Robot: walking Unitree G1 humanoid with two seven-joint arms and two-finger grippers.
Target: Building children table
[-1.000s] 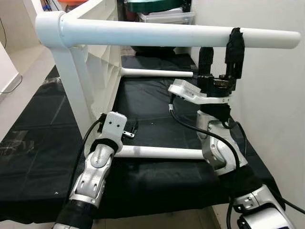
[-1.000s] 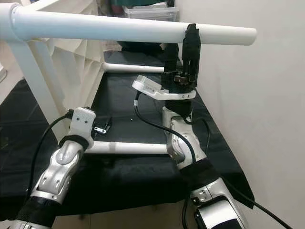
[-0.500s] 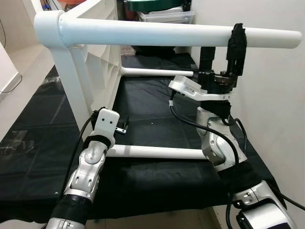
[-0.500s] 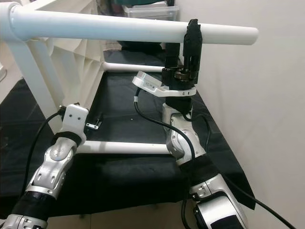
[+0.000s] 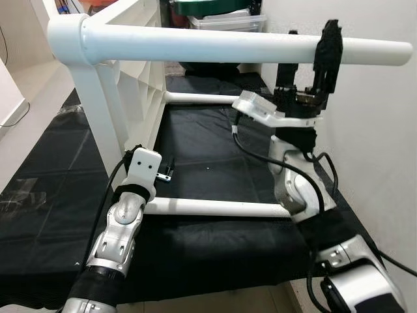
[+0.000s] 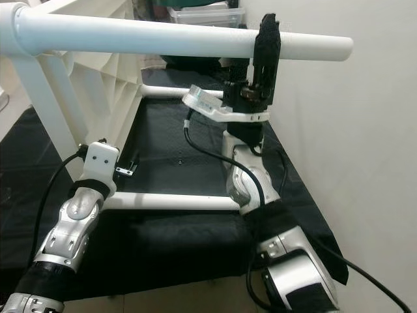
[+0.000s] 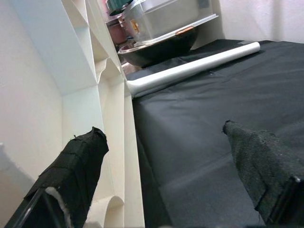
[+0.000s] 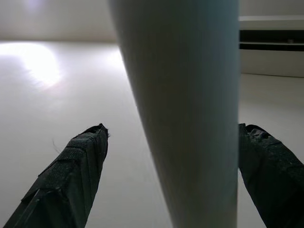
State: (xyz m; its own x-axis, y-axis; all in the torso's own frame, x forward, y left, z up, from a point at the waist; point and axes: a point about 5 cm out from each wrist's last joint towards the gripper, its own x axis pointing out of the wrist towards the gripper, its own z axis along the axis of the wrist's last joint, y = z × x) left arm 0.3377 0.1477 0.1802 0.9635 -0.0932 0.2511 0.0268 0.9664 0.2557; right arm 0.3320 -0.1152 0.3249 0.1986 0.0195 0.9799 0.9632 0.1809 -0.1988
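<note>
Left eye view: black cloth (image 5: 215, 150) covers the surface beside a white wall (image 5: 371, 130). On it lies the white table frame (image 5: 130, 78). Right gripper (image 5: 311, 55) straddles the top leg (image 5: 228, 47), fingers spread; left gripper (image 7: 166, 175) spread by the panel.

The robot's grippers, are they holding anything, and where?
The right gripper straddles the top white table leg near its free end; fingers spread, not clamped. The left gripper is open, holding nothing.
</note>
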